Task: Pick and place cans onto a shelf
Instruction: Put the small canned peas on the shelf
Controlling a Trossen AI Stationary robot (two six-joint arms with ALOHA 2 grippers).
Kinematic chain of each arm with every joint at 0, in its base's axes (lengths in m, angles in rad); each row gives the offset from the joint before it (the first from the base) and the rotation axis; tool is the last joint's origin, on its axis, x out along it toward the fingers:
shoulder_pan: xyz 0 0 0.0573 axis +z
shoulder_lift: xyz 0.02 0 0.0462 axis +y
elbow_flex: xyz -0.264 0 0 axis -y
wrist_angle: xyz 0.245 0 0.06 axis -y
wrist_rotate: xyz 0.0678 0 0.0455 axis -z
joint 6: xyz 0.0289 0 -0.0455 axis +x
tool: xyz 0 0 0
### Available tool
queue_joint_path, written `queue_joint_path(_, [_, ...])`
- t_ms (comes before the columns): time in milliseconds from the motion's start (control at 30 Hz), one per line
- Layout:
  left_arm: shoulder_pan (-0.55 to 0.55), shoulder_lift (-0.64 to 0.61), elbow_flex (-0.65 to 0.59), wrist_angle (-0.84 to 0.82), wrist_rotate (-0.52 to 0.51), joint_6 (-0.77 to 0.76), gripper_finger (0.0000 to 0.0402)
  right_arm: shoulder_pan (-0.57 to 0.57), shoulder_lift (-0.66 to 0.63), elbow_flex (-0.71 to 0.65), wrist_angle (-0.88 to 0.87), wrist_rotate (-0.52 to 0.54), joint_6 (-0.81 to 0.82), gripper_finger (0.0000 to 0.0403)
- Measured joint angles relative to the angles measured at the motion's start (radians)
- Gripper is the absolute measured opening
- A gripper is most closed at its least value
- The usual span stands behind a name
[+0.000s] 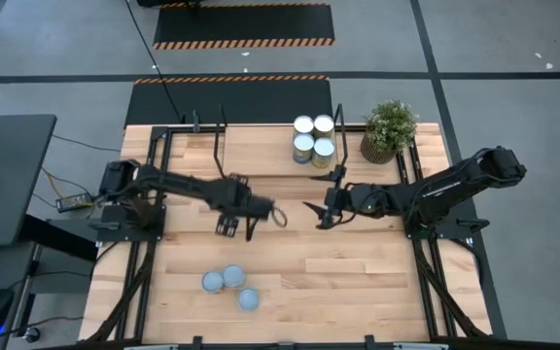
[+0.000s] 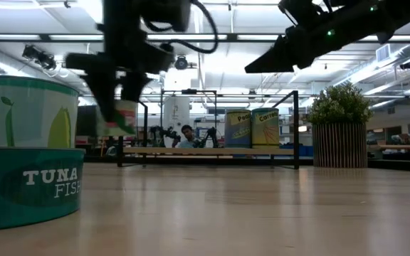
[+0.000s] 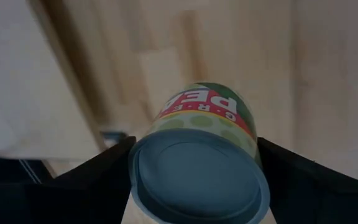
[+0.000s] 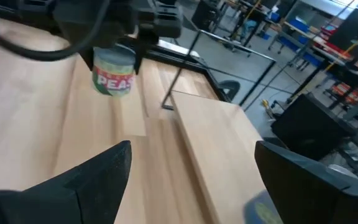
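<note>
My left gripper [image 1: 233,224] is shut on a can with a green "PEAS" label [image 3: 197,112] above the middle of the table. The can also shows in the low view [image 2: 123,117] and the right wrist view [image 4: 114,73]. My right gripper [image 1: 317,216] is open and empty, a little to the right of it, its fingers pointing toward the can. Several cans [image 1: 313,138] stand upright on the shelf [image 1: 251,146] at the far side. Three cans [image 1: 227,287] stand on the tabletop near the front edge. My left gripper pinches the can's side wall [image 3: 143,140] near its top end between its two fingers [image 3: 98,171], one on each side. The fingers come from above, pointing down. The can hangs about upright below them, lifted clear of the table, its grey lid [image 3: 194,177] facing the wrist.
A potted plant [image 1: 389,129] stands at the shelf's right end. The shelf's black posts [image 2: 295,128] rise at its corners. Black frame rails [image 1: 144,262] run along the table's left and right sides. Bare tabletop [image 1: 358,272] lies at the front right.
</note>
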Motion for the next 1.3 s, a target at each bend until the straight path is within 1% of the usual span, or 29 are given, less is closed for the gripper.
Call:
queue_joint_path(67, [0.054,0.0,0.021,0.043,0.001,0.069,0.0302,-0.016,-0.019,-0.006,-0.001,-0.006,-0.019,0.0348])
queue_joint_path(167, [0.133,0.0,0.074,0.107,0.005,0.145,0.0302,-0.042,-0.053,-0.014,0.001,-0.052,-0.047,0.0348])
queue_joint_path(267, [0.207,0.011,0.16,0.157,0.006,0.189,0.0302,-0.071,-0.084,-0.024,0.001,-0.11,-0.052,0.0348])
queue_joint_path(333, [0.253,0.039,0.232,0.166,0.009,0.209,0.0302,-0.087,-0.097,-0.031,0.001,-0.125,-0.048,0.0348])
queue_joint_path(500, [0.351,0.157,0.411,0.162,0.057,0.293,0.0302,-0.102,-0.12,-0.055,-0.007,-0.105,-0.04,0.0348])
queue_joint_path(567, [0.381,0.218,0.465,0.15,0.058,0.355,0.0302,-0.102,-0.133,-0.062,-0.027,-0.08,-0.028,0.0348])
queue_joint_path(667, [0.42,0.287,0.518,0.132,0.059,0.458,0.0302,-0.102,-0.148,-0.077,-0.037,-0.07,-0.012,0.0348])
queue_joint_path(767, [0.455,0.324,0.532,0.112,0.086,0.571,0.0302,-0.102,-0.163,-0.09,-0.036,-0.07,-0.012,0.0348])
queue_joint_path(833, [0.474,0.334,0.521,0.123,0.099,0.617,0.0302,-0.102,-0.17,-0.102,-0.031,-0.07,-0.012,0.0348])
queue_joint_path(900, [0.485,0.344,0.518,0.142,0.078,0.623,0.0304,-0.103,-0.171,-0.111,-0.024,-0.069,-0.016,0.0348])
queue_joint_path(1000, [0.486,0.353,0.517,0.138,0.006,0.623,0.0317,-0.103,-0.173,-0.117,-0.018,-0.061,-0.019,0.0348])
queue_joint_path(1067, [0.479,0.357,0.517,0.147,-0.036,0.615,0.0333,-0.103,-0.176,-0.117,-0.022,-0.059,-0.02,0.0348])
queue_joint_path(1133, [0.47,0.357,0.517,0.149,-0.057,0.592,0.0355,-0.103,-0.177,-0.117,-0.012,-0.06,-0.02,0.0348])
queue_joint_path(1233, [0.453,0.357,0.517,0.151,-0.064,0.586,0.0389,-0.103,-0.183,-0.117,-0.006,-0.063,-0.021,0.0348])
queue_joint_path(1300, [0.445,0.357,0.517,0.152,-0.061,0.579,0.0395,-0.103,-0.186,-0.117,-0.007,-0.069,-0.021,0.0348])
